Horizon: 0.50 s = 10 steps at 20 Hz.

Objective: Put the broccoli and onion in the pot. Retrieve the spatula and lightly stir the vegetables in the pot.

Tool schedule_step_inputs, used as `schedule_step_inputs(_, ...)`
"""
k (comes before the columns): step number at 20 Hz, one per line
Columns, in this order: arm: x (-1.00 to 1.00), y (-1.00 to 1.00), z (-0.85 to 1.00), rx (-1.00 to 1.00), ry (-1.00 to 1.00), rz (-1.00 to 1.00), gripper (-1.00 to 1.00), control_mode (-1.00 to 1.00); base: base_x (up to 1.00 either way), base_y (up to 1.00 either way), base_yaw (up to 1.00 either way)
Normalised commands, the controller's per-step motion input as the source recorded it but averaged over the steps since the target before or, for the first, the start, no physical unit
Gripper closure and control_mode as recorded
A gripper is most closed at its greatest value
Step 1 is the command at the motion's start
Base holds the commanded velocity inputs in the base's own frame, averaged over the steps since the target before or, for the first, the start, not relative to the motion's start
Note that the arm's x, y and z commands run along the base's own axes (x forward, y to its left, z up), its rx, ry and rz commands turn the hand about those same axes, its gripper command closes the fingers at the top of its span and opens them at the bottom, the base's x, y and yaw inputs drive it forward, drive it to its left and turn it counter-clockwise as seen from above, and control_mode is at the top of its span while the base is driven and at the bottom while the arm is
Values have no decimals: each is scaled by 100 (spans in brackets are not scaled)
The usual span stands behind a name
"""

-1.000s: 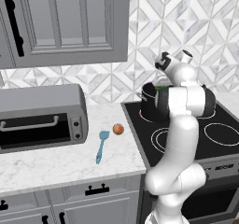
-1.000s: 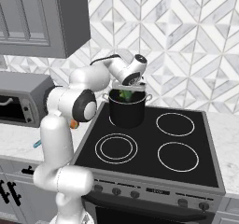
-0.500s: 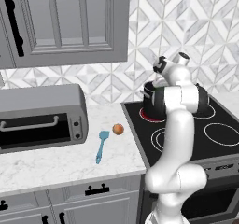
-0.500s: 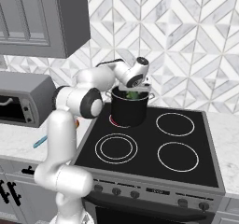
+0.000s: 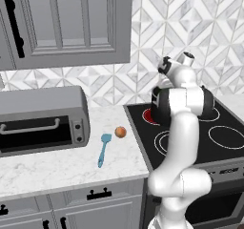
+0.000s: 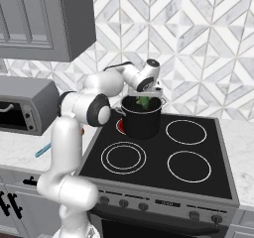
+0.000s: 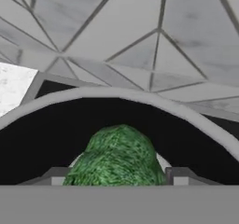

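- We see the fingers (image 7: 116,174) above the mouth of the pot (image 6: 141,119), and the hand points down into it.
- In the hand view the broccoli (image 7: 116,160) sits between the two finger tips, which stand at its left and right sides. The tips look to be touching it, so we read the fingers as closed on the broccoli, but only their ends are visible.
- In the right base view a green piece, the broccoli (image 6: 143,102), shows just under the hand at the level of the pot's grey rim.
- The pot stands on the back left burner of the black stove (image 6: 198,148), directly under the fingers. A red glow is visible beside its base.
- In the hand view the grey rim of the pot (image 7: 116,97) curves around the broccoli, and the inside of the pot is black.
- The onion (image 5: 120,132) lies on the white marble desk (image 5: 47,166), well apart from the fingers, to the left of the stove edge in the left base view.
- The spatula (image 5: 103,149) lies flat on the desk just beside the onion, on the side away from the stove. Its blade points toward the wall and its handle toward the front edge of the desk. Both are far from the fingers.
- A grey toaster oven (image 5: 40,120) stands on the desk further from the fingers than the spatula, under the grey wall cabinet (image 5: 66,23).
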Motion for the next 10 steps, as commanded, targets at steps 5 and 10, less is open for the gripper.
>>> schedule_step_inputs(5,-63,1,17,0,-11,0,-100,-100,0,0,0)
schedule_step_inputs(10,-90,20,80,0,-27,0,-100,-100,0,0,0)
